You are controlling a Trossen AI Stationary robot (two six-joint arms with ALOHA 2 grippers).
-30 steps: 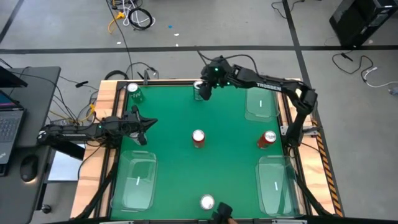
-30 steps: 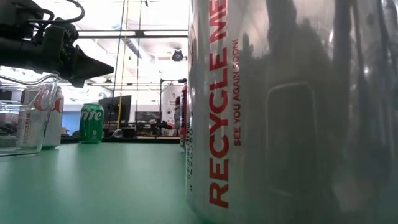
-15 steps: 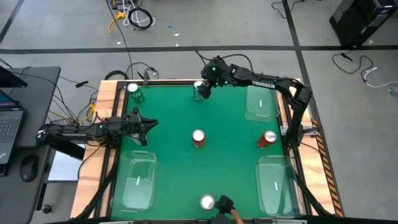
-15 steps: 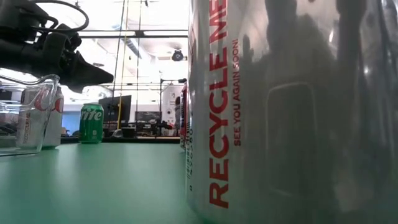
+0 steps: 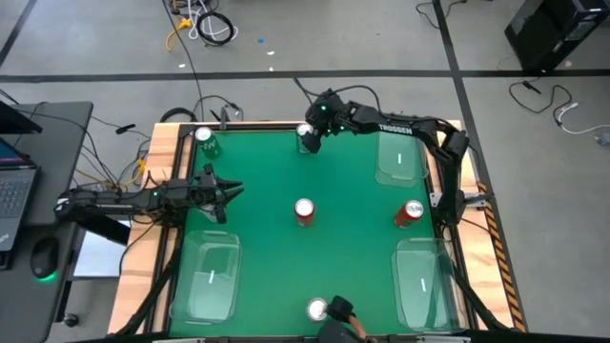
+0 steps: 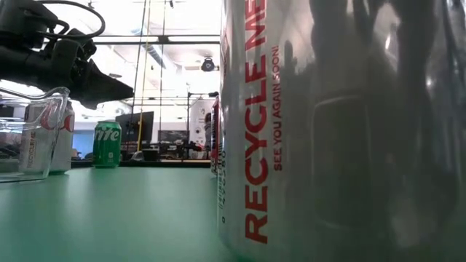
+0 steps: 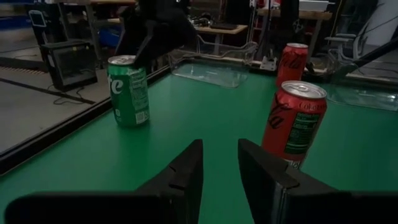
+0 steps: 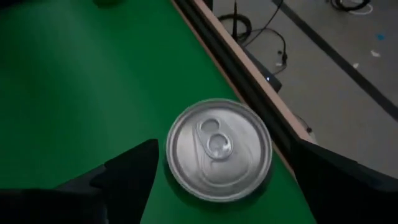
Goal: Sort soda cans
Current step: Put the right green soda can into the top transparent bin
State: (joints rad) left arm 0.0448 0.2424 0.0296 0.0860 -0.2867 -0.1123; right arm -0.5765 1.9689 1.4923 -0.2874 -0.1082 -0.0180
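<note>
My right gripper hangs directly over the green cylindrical soda can with the shiny silver top at the far edge of the green table mat. Its fingers are spread wide, one on each side of the can top, and neither touches it. This can stands just beside the wooden table border, with floor cables beyond.

Risk 1: if I descend off-centre, one finger meets the rim and tips the can toward the border. The cause would be poor centring over the lid.

Risk 2: if I close too high, the fingers catch only the tapered shoulder and the can slips out on lifting.

My left gripper waits at the left side of the table with its fingers parted and nothing between them. The red cylindrical soda can at mid-table stands near its line of approach, so any forward move there could knock it.

Other cans: a second green can at the far left corner, a second red can near the right side, and a silver-grey can at the near edge. Clear rectangular plastic trays sit in three corners.
</note>
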